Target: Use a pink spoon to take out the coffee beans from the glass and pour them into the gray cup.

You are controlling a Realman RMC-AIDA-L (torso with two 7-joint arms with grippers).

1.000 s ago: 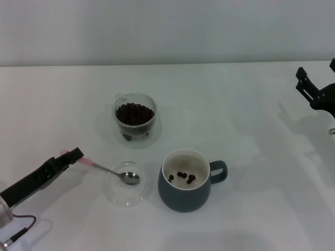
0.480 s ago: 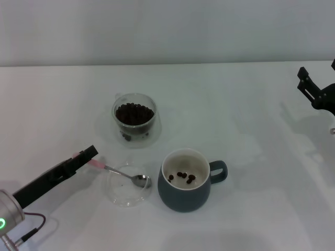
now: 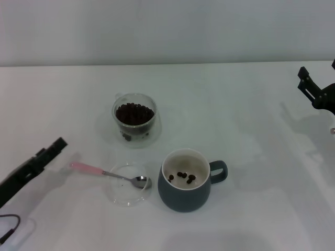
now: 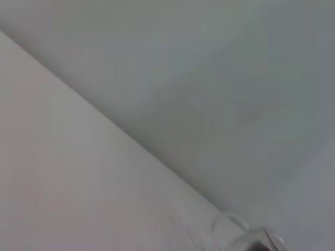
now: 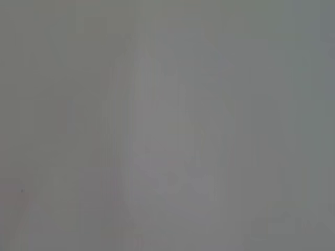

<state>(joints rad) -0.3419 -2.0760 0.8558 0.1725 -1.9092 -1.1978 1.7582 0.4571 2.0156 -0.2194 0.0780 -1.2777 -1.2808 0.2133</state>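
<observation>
- No writing or labels can be read anywhere.
- Left end effector (image 3: 56, 145) has let go of the pink spoon (image 3: 112, 175) and drawn back to the left; whether its fingers are parted cannot be told.
- The spoon's bowl now rests in the shallow glass dish (image 3: 125, 193), handle on the worktop (image 3: 220, 115).
- The glass (image 3: 134, 118) holds the coffee beans (image 3: 134, 113).
- The gray cup (image 3: 186, 180) holds a few beans.
- Right end effector (image 3: 315, 92) sits parked at the far right; its state cannot be told.

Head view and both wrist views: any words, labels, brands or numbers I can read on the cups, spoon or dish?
None. The gray cup, the glass, the pink spoon and the clear dish show no text. Neither wrist view shows any writing.
</observation>
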